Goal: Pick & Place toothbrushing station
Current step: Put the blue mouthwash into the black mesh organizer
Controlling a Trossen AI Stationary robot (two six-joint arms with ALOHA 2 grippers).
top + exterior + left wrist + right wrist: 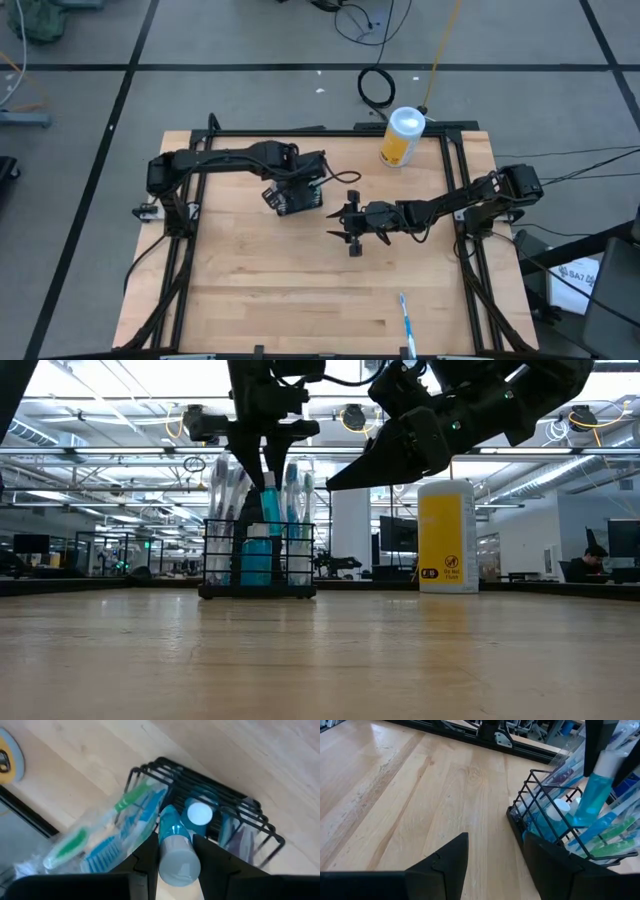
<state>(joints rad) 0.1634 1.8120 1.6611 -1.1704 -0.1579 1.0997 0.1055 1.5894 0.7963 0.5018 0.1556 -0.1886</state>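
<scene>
Black wire-mesh caddy (293, 197) standing upright on the wooden table (260, 290), left of centre and toward the far side, directly beneath the left gripper (300, 186). Packed with packaged toothbrushes (107, 832) in blue, green and white, plus small bottles of teal liquid. In the left wrist view, left gripper's two dark fingers (147, 857) pinched on a small teal bottle, cap end toward the camera, bottle's lower end down among the caddy's wires beside a second bottle with a white round cap (200, 813). In the low view, same bottle (270, 510) held upright between the fingers just above the caddy's rim (258, 522), with toothbrush packs rising on both sides. Right gripper (352, 230) hovering above the table near its centre, just right of the caddy and apart from it, fingers spread wide and holding nothing; in the right wrist view, bare wood visible between its two fingers (447, 860), caddy's corner (535, 795) close ahead. Yellow cylindrical canister (402, 137) with white lid standing at the table's far edge, well apart from the caddy. One single blue-and-white toothbrush (406, 322) lying flat near the table's near edge, to the right, well away from both grippers.
</scene>
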